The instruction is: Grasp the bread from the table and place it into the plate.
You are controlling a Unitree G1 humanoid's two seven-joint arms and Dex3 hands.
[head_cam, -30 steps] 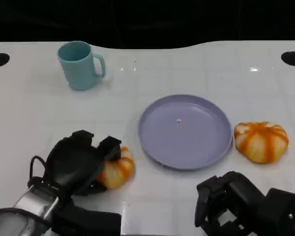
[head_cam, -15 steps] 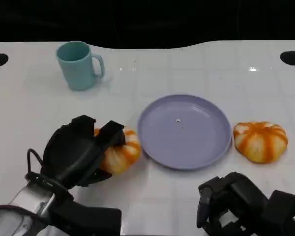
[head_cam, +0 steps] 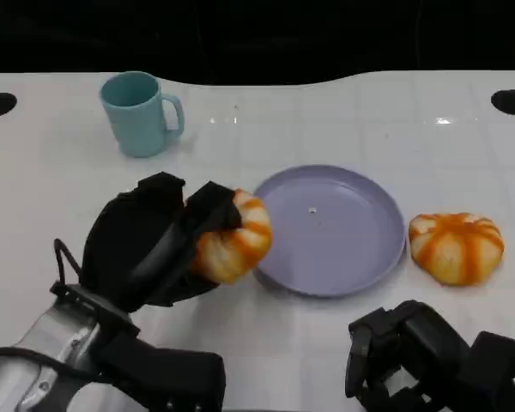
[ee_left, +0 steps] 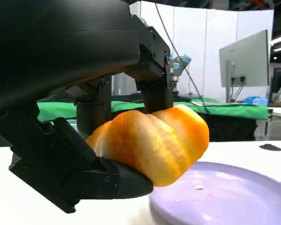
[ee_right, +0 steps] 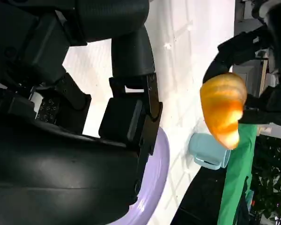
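Nearest the robot, the right hand (head_cam: 429, 360) hangs low over the desk (head_cam: 60, 197) with its fingers (head_cam: 365, 343) curled in on nothing, well clear of the work. Just beyond it on the other side, the left hand (head_cam: 150, 245) holds the bread (head_cam: 233, 236): its fingers (head_cam: 208, 219) are wrapped over the top and back of the loaf, and the left wrist view shows the bread (ee_left: 152, 143) clamped from above and below, lifted off the desk and hanging right at the near-left rim of the plate (head_cam: 330, 230). So I'd judge the grasp and lift done and the carry in hand; what the next move calls for is a short travel further over the plate's middle, a lowering, and then a spreading of the fingers so the loaf settles flat rather than rolling off the rim. A second bread (head_cam: 457, 247) lies on the desk just beside the plate's far-right edge, untouched. Farthest back stands a cup (head_cam: 140, 113), handle toward the plate. I can read no brand, label or writing on anything here.
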